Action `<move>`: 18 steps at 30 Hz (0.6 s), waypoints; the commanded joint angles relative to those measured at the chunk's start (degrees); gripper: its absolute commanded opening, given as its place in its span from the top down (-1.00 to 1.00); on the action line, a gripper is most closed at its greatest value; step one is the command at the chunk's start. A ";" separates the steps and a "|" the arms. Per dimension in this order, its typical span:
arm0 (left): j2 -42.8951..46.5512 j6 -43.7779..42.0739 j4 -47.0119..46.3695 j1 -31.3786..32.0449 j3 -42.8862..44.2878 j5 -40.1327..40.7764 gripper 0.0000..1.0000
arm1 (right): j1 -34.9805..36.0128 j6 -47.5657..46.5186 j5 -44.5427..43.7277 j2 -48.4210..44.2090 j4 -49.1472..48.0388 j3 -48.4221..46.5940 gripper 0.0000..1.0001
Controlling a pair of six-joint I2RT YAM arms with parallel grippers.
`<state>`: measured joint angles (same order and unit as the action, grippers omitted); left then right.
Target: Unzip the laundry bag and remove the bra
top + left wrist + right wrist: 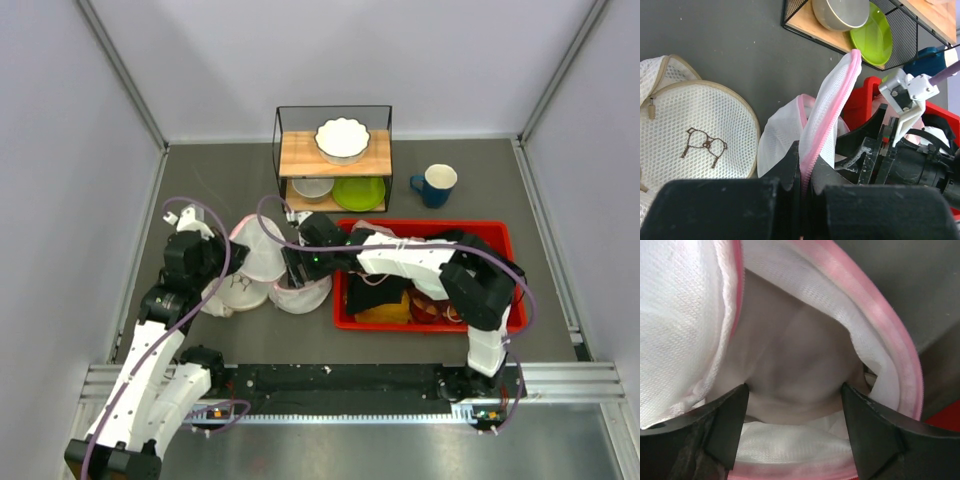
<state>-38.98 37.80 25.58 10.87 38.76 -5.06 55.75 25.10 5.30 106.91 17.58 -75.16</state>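
Bag unzipped beside the red bin, bra not out yet.
Laundry bag sits just left of the red bin: limp white domed mesh, mouth parted. The bra is inside it, showing a smooth, soft, dusty-pink rounded cup. Left gripper is clamped on the pink zipper band, holding that edge up, likely to keep the mouth gaping. Right gripper reaches across from the bin side with its jaws spread wide inside the mouth, straddling the cup and pinching nothing.

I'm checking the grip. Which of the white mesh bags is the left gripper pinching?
The bag with the pink zipper, pinched at its rim by the left gripper; the round bag beside it has beige trim.
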 commanded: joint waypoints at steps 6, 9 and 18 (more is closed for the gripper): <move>0.84 0.43 -1.16 -0.33 -0.01 3.91 1.00 | 0.68 -0.05 0.67 -1.78 -4.22 -0.70 1.00; 1.19 0.52 -0.89 -0.33 -0.27 4.62 1.00 | 0.59 -0.58 0.24 -8.02 -4.14 0.18 1.00; 1.98 -0.01 1.84 -0.33 -0.88 8.58 1.00 | 0.59 -3.39 1.56 -22.34 -1.06 -2.98 1.00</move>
<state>-38.24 37.87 27.46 10.85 38.74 1.19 55.83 22.98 6.17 91.74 17.37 -74.43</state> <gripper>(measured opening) 0.027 0.006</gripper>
